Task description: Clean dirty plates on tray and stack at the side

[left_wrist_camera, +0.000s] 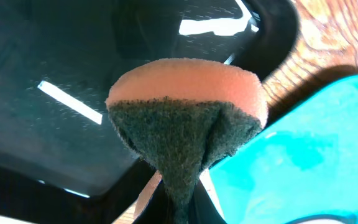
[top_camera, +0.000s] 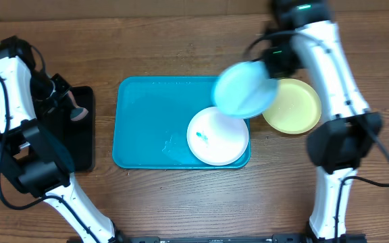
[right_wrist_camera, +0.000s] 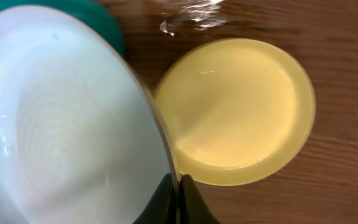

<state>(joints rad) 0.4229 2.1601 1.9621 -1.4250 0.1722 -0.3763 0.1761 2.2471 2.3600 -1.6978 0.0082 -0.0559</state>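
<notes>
The turquoise tray (top_camera: 144, 125) lies mid-table and holds the white plate (top_camera: 218, 137), which has a small teal smear, at its right end. My right gripper (top_camera: 273, 64) is shut on the rim of the pale mint-blue plate (top_camera: 244, 90) and holds it tilted in the air over the tray's right edge. In the right wrist view this plate (right_wrist_camera: 61, 130) fills the left side, pinched by the fingers (right_wrist_camera: 179, 198). The yellow-green plate (top_camera: 291, 106) lies on the wood right of the tray and shows in the right wrist view (right_wrist_camera: 241, 112). My left gripper (top_camera: 69, 104) is shut on an orange-and-green sponge (left_wrist_camera: 188, 118) over the black tray.
A smaller black rectangular tray (top_camera: 80, 145) lies on the table left of the turquoise tray, and its glossy surface (left_wrist_camera: 55, 74) fills the left part of the left wrist view. Both arm bases stand at the front corners. Bare wood lies behind and in front of the tray.
</notes>
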